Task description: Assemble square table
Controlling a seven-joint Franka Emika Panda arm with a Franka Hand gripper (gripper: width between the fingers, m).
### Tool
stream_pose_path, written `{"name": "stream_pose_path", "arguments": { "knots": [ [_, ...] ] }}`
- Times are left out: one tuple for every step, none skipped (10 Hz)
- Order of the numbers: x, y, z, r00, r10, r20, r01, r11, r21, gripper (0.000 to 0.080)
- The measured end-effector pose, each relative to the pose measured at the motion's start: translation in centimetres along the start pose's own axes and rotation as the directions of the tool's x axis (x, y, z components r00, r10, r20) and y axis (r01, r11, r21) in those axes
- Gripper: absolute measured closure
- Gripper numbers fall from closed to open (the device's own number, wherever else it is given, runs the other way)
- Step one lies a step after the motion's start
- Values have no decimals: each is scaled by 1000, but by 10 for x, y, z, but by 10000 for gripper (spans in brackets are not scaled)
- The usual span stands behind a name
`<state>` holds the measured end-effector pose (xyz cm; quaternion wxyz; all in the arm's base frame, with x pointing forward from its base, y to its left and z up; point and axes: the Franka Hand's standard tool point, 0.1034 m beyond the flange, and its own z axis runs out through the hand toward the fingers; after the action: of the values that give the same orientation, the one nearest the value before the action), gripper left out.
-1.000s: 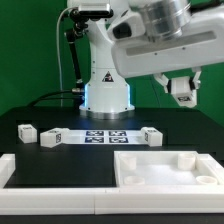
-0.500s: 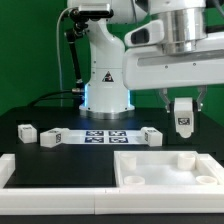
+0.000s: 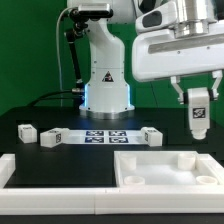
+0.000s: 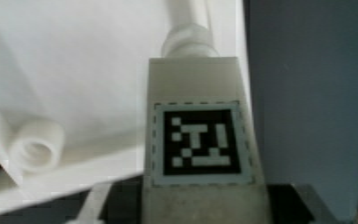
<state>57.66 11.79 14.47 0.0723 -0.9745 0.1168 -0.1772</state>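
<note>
From my station I see the end effector [image 3: 198, 95] in the upper right of the exterior view's frame, well above the surface [image 3: 60, 150]. Its two fingers are closed on a white block leg [image 3: 198, 120], gripping it near its top. The leg hangs upright with its black-and-white tag facing the camera and touches nothing below.

The square tabletop [image 3: 128, 160] lies in the lower right of the frame, rim up, and I can see round sockets inside the tray. The held leg is above the tabletop's far right part in the picture. I cannot tell from this angle whether it is over a socket or behind the rim.

A long white rail [image 3: 50, 170] lies flat in the lower left, just beside the tabletop. Behind it, the marker board [image 3: 105, 135] lies across the middle of the frame in front of the arm's base [image 3: 103, 88]. Three loose legs rest on the surface. One [image 3: 26, 131] is at the far left, one [image 3: 50, 138] is at the board's left end, and one [image 3: 150, 135] is at its right end.

The wrist view is soft. It shows the tagged face of the leg [image 4: 197, 140] close up. Beside it is white tray wall with what looks like a round socket post [image 4: 34, 150].
</note>
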Motion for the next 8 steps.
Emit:
{"name": "stream_pose_path", "arguments": {
  "knots": [
    [-4, -3, 1, 1000, -7, -29, 8, 1000, 12, 508],
    [1, -5, 1, 999, -37, -40, 38, 999, 7, 508],
    [20, -5, -2, 988, -139, -66, 138, 990, -14, 508],
    [30, -8, -5, 983, -163, -84, 162, 987, -21, 508],
    [27, -9, -4, 984, -161, -81, 160, 987, -19, 508],
    [27, -9, -4, 983, -165, -80, 164, 986, -20, 508],
    [27, -9, -4, 983, -166, -80, 165, 986, -20, 508],
    [29, -7, -3, 978, -189, -85, 188, 982, -24, 508]
  ]
}}
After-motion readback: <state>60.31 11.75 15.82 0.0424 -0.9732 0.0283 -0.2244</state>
